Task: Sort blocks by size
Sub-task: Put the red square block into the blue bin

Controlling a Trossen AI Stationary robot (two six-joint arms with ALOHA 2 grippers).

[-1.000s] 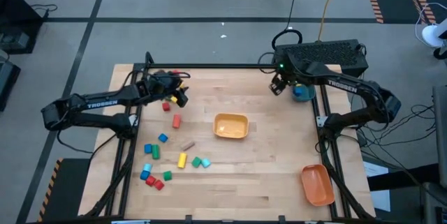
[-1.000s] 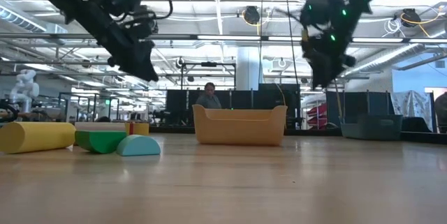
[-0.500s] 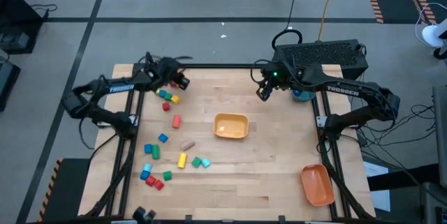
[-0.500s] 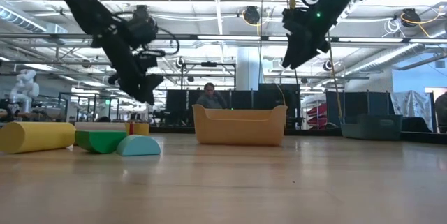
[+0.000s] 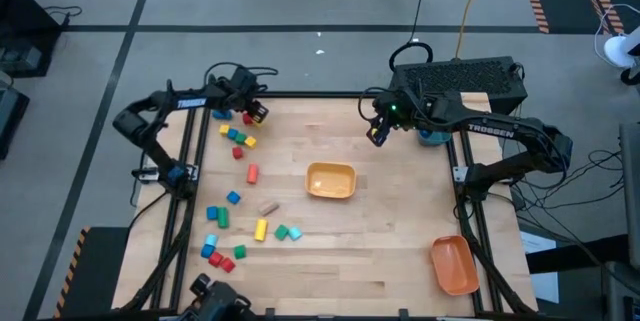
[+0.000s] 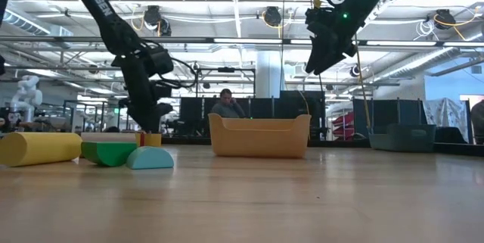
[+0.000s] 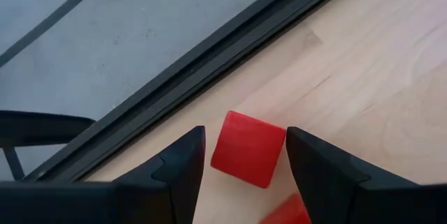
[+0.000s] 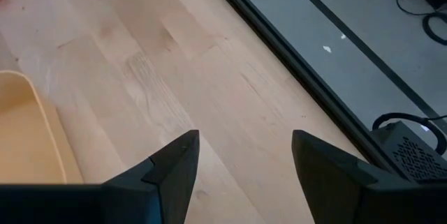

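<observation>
Left gripper [image 7: 244, 165] is held open low at the table's [image 5: 400, 251] far-left edge; a red block [image 7: 248, 147] is seen between its fingers, untouched. Remaining blocks [image 5: 235, 231] are scattered along the left side. Right gripper [image 5: 377, 133] is raised, open, empty, beyond the yellow bin [image 5: 330, 181].

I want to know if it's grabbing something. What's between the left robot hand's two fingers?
A red block sits on the table between the left gripper's open fingers, by the table edge. The left wrist view shows it.
</observation>
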